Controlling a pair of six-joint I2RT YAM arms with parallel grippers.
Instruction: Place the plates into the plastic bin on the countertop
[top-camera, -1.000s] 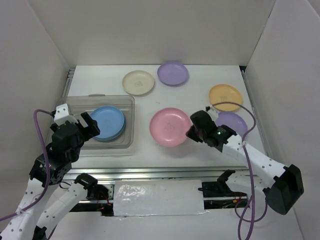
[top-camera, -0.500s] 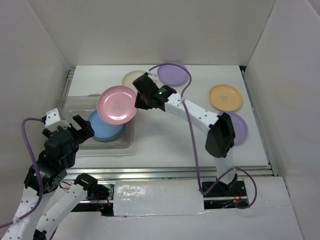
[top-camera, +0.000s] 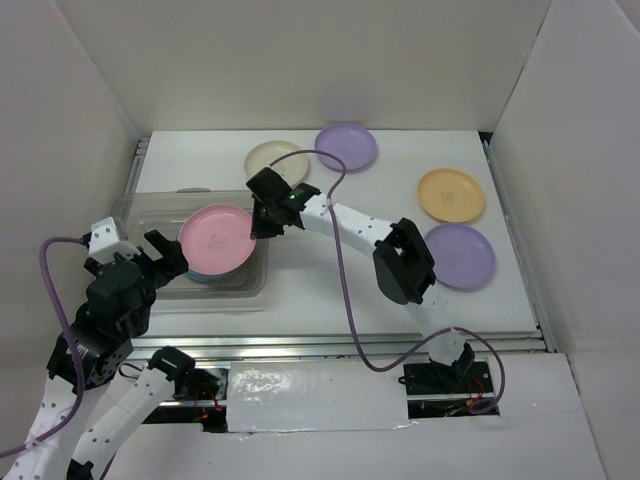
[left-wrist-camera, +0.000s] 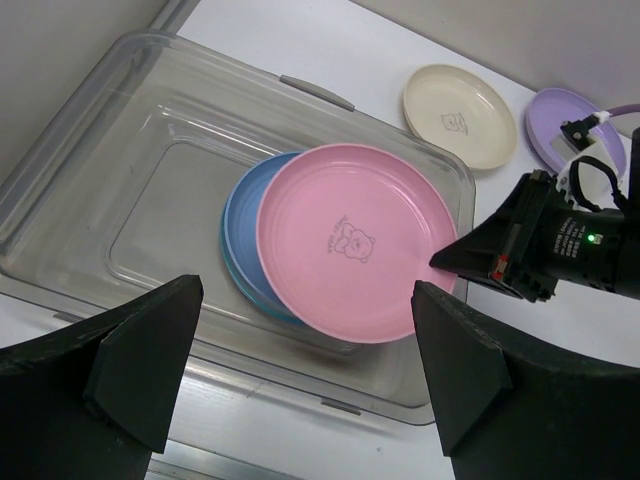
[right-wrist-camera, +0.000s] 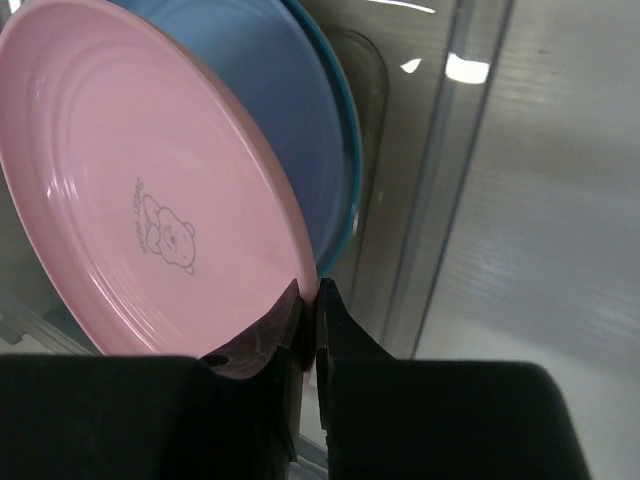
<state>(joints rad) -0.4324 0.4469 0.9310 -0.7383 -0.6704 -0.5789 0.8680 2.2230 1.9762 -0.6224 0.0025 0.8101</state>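
The right tool (right-wrist-camera: 308, 300) is pinching the pink plate (left-wrist-camera: 350, 240) by its right rim, holding it off-centre over the blue plate (right-wrist-camera: 280, 100) inside the clear plastic bin (left-wrist-camera: 120, 110). Released crookedly, it risks sliding against the bin's wall. The left tool (left-wrist-camera: 305, 345) is hovering spread at the bin's near side.

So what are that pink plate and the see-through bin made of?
The pink plate looks like matte plastic: even colour, a soft dull sheen, a bear printed in its middle. The clear bin is likely hard transparent plastic: you can see through its walls, and its rim catches glossy highlights.
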